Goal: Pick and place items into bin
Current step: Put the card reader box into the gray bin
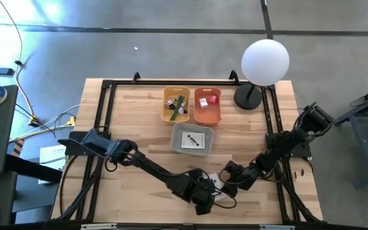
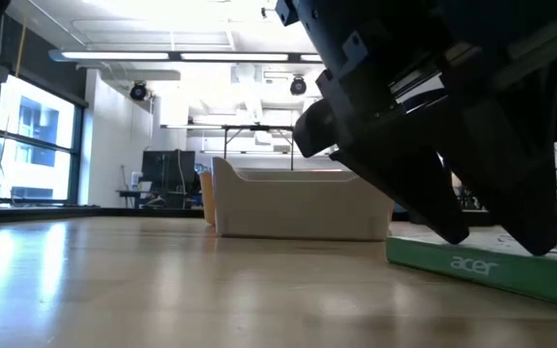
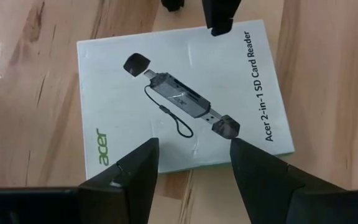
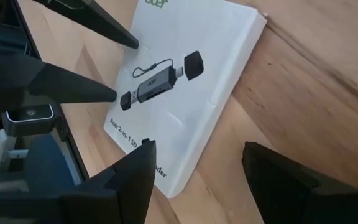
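At the table's near edge in the high view, the left gripper (image 1: 204,199) and right gripper (image 1: 227,181) met over a white packet (image 1: 216,185). In the low view, dark fingers (image 2: 433,193) hung over its green edge (image 2: 482,266). In both wrist views, each pincer was spread above the packet (image 3: 182,102), which lay flat on the wood (image 4: 185,93).

Quick count of what's on the bench

Three bins: yellow (image 1: 176,104), orange (image 1: 207,106), grey (image 1: 192,138). Two white packets: one in grey (image 1: 193,140), one near the front edge (image 3: 182,102). One lamp (image 1: 264,64).
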